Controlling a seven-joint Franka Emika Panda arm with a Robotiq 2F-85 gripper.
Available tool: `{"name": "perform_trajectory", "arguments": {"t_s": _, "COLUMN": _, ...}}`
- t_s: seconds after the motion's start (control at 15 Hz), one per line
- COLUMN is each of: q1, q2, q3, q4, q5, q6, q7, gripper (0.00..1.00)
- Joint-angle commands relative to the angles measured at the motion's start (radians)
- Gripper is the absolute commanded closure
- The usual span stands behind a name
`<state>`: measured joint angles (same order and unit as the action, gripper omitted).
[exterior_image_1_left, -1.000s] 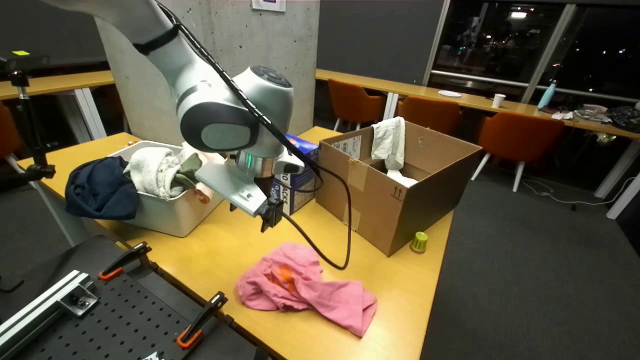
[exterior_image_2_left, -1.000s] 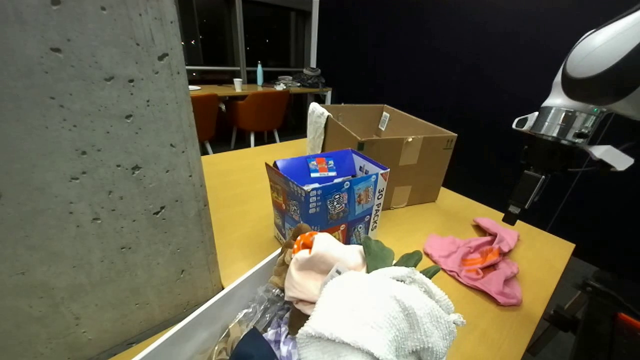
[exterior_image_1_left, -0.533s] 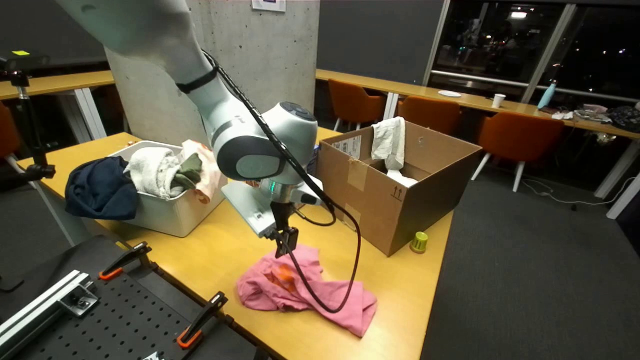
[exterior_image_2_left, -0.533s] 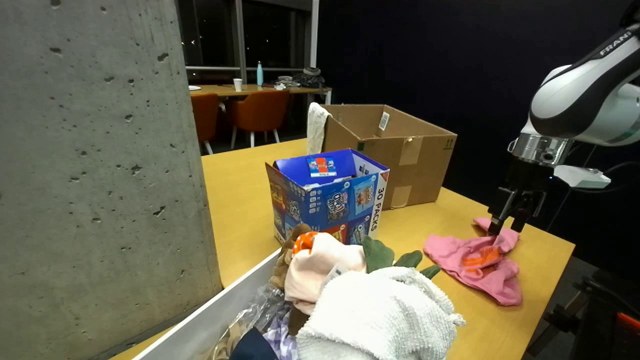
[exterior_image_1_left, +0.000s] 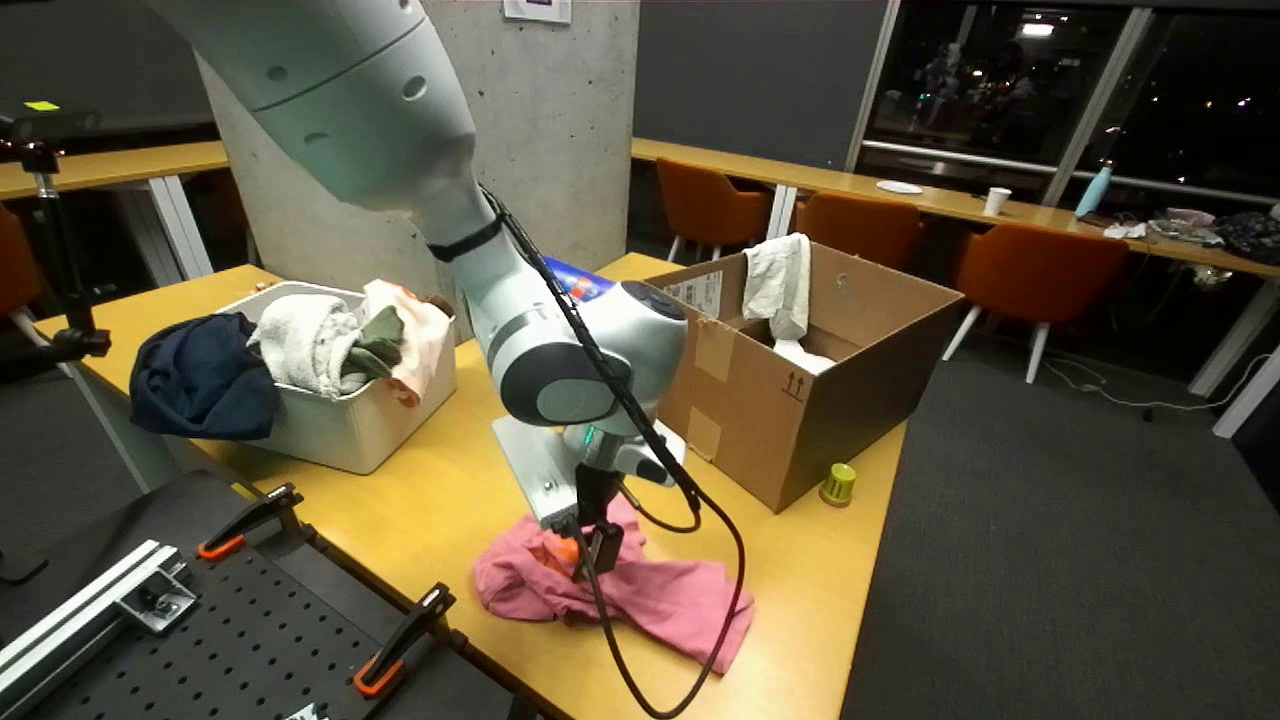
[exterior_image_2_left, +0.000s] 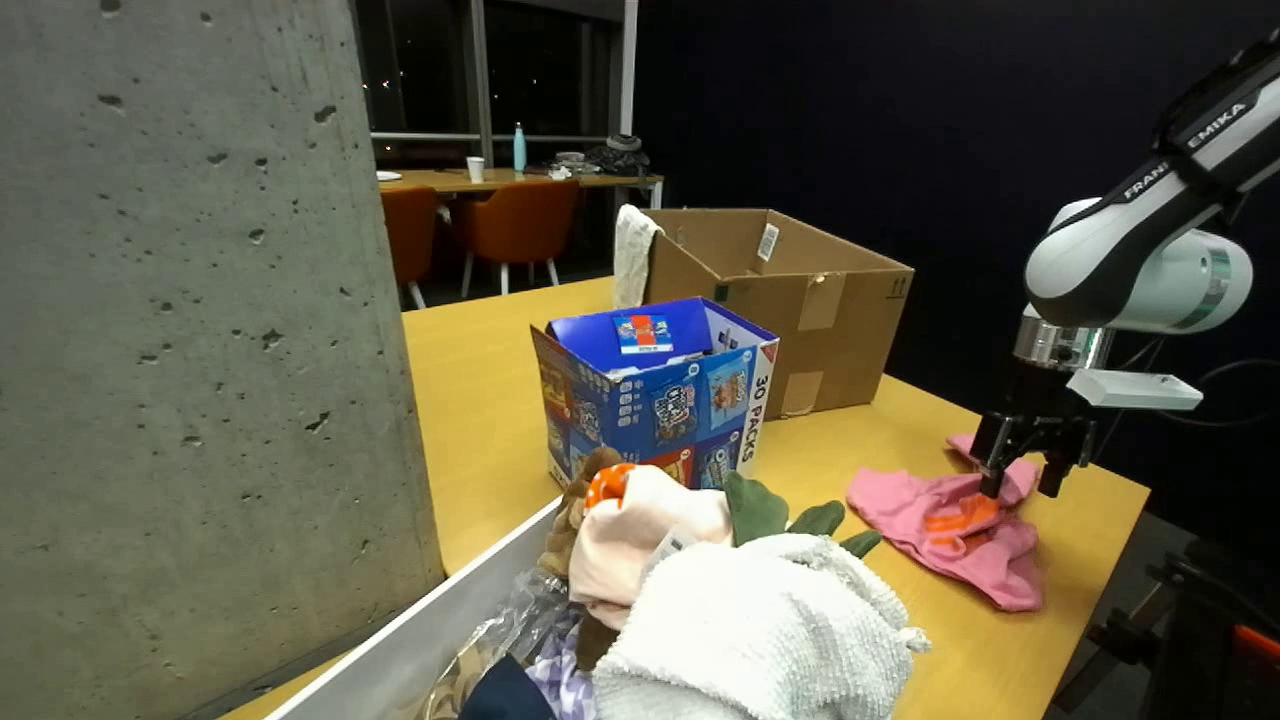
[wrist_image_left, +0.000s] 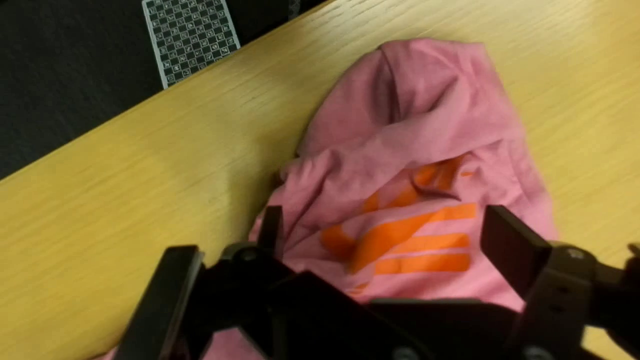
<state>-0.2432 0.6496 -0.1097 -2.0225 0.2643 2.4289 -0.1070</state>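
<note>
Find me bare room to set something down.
Bare table lies between the white bin and the pink cloth, and between that cloth and the green container. More lies between the concrete pillar and blue snack box. Crowded: the cloth, with the open gripper over it, and between snack box and cardboard box.

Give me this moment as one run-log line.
gripper: open | over: pink cloth, crumpled on table, orange print showing | contact: unclear | nearby: cardboard box, snack box, white bin
</note>
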Motion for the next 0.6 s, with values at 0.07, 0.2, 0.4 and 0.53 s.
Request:
{"name": "perform_trajectory", "arguments": {"t_s": 0.07, "q1": -0.043, "q2": 0.1, "q3": 0.001, "q4": 0.154, "q5": -0.015, "q6": -0.089, "q7": 0.04, "gripper": 0.0}}
{"name": "perform_trajectory", "arguments": {"t_s": 0.2, "q1": -0.052, "q2": 0.137, "q3": 0.006, "q4": 0.208, "q5": -0.014, "q6": -0.114, "q7": 0.043, "gripper": 0.0}}
{"name": "perform_trajectory", "arguments": {"t_s": 0.4, "q1": -0.055, "q2": 0.201, "q3": 0.014, "q4": 0.288, "q5": -0.013, "q6": -0.142, "q7": 0.044, "gripper": 0.25}}
{"name": "perform_trajectory", "arguments": {"t_s": 0.53, "q1": -0.056, "q2": 0.234, "q3": 0.018, "q4": 0.327, "q5": -0.013, "q6": -0.155, "q7": 0.044, "gripper": 0.35}}
